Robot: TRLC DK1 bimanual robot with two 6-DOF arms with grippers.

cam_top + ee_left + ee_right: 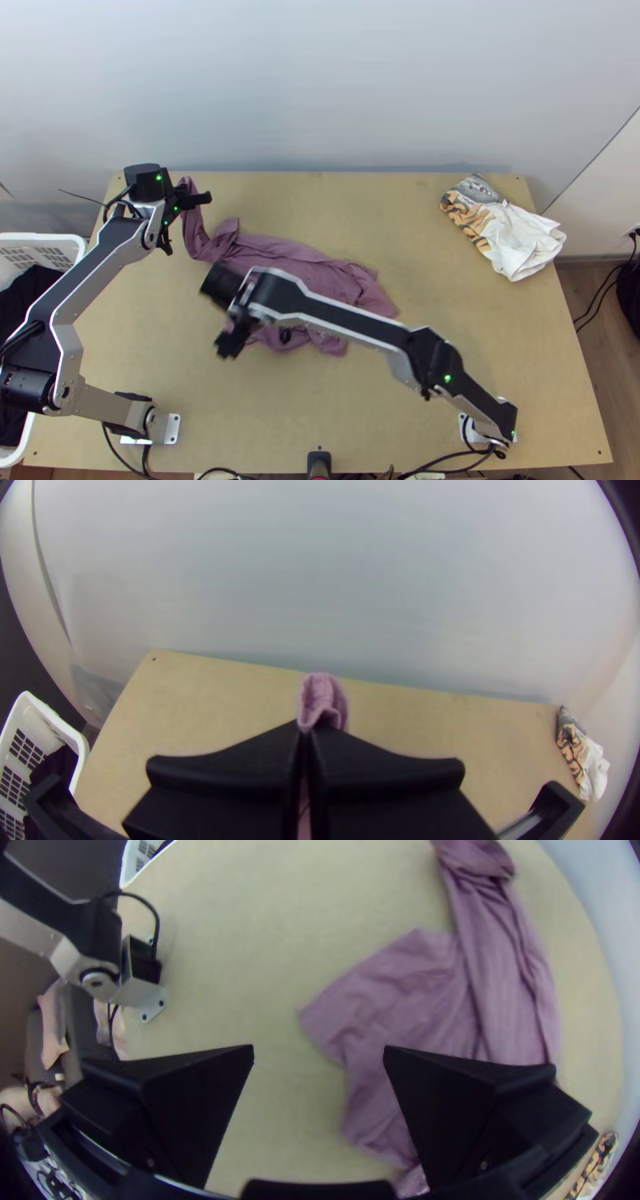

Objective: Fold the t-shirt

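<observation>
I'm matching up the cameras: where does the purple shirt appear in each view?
Top view: the purple shirt runs rumpled from upper left to centre.
Left wrist view: pinched in the left tool.
Right wrist view: beyond the open right tool, partly behind one finger.
Shared landmark: the white basket.

The right arm point(344, 310) hides part of the shirt point(280, 250); its gripper point(258, 339) is blurred. At far left, the left gripper point(192, 199) covers the cloth it pinches. The basket point(48, 237) at left is cut off.
</observation>
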